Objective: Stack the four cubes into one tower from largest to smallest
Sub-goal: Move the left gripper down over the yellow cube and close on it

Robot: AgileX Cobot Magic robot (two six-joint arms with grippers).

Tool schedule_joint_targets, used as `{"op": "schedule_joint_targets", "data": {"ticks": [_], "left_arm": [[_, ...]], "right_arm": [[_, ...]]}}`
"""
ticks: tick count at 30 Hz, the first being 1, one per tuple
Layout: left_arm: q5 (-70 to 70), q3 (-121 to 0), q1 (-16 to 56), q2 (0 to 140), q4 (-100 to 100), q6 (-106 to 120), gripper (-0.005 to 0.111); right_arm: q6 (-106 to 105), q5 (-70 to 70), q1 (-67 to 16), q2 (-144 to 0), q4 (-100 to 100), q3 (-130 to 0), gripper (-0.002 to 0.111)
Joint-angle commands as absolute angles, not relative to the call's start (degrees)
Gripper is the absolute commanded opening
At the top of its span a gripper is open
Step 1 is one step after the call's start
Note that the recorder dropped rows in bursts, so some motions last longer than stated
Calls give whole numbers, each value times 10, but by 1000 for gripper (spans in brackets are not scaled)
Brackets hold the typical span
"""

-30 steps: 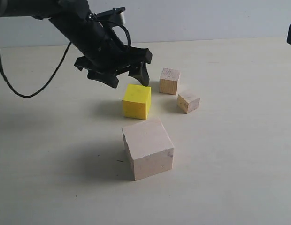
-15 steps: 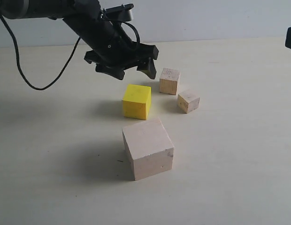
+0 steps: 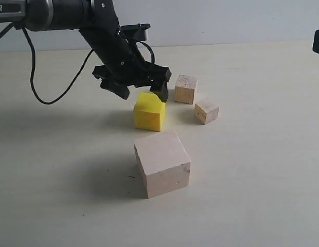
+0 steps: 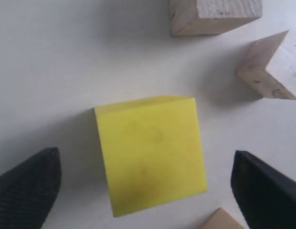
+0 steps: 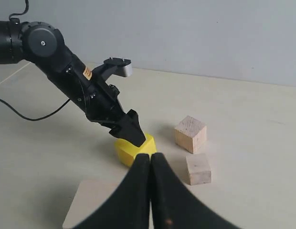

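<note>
Directly over the yellow cube (image 3: 149, 114) hangs the left gripper (image 3: 143, 94), its jaws spread wide so that a dark fingertip (image 4: 28, 186) stands on each side of the cube, with bare table (image 3: 262, 170) showing between fingertip and cube in the left wrist view. All four cubes sit singly on the table: the pale largest cube (image 3: 162, 163) nearest the exterior camera, the yellow cube just behind it, and the bigger tan cube (image 3: 185, 88) and the smaller tan cube (image 3: 207, 111) near each other, to the right in that view. The right gripper (image 5: 150, 160) stays clear of the cubes, its fingers pressed together.
</note>
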State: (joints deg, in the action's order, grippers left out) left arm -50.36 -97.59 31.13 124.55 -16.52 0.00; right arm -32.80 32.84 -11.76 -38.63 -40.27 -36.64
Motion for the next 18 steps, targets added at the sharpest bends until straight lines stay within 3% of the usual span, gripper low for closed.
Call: {"op": "schedule_joint_targets", "data": {"ticks": [1,18], "left_arm": [[-522,-999,314,1254,-159,-3,92],[-552,-1045,333,1309,-153,0,92]], "right_arm": [[-332,328,-120,-388,-400,-370,0],[-332,327,-120,-388,-400,-370,0]]}}
